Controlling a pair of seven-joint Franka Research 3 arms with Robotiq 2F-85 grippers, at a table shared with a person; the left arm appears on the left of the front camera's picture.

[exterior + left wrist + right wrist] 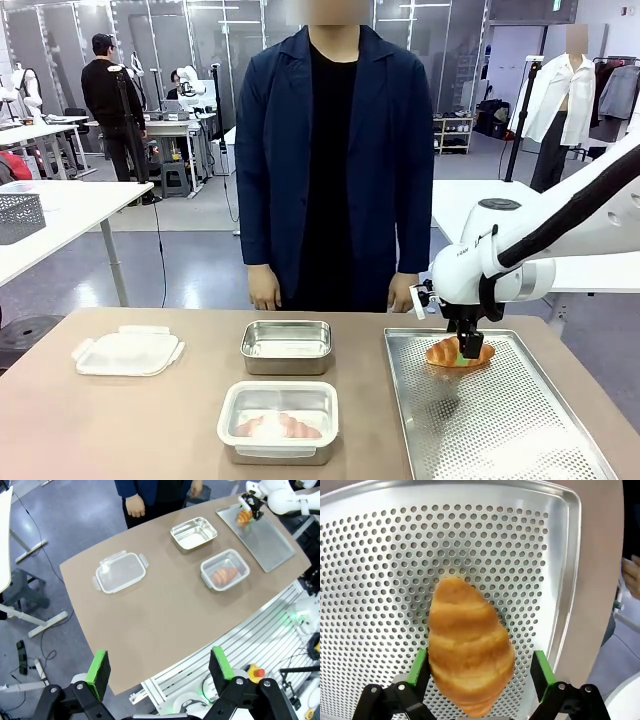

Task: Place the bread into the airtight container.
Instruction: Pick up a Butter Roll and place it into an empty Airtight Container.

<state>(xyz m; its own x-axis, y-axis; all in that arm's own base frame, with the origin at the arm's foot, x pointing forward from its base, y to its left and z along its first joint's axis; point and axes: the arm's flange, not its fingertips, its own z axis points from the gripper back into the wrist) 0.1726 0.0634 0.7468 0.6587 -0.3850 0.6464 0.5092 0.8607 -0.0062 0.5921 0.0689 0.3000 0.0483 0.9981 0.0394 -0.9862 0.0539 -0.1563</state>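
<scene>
A golden croissant, the bread (455,354) (470,645), lies at the far end of the perforated metal tray (500,420). My right gripper (467,349) (480,672) is lowered over it and open, with one green pad on each side of the croissant. A steel container (278,420) near the front edge holds another croissant (223,574). An empty steel container (286,345) sits behind it. High above the table's near side, my left gripper (160,667) hangs open with nothing between its fingers.
A clear clip-on lid (128,352) lies on the table's left part. A person in a dark jacket stands at the far edge, hands (264,293) hanging just behind the table. The tray's raised rim (572,580) runs beside the croissant.
</scene>
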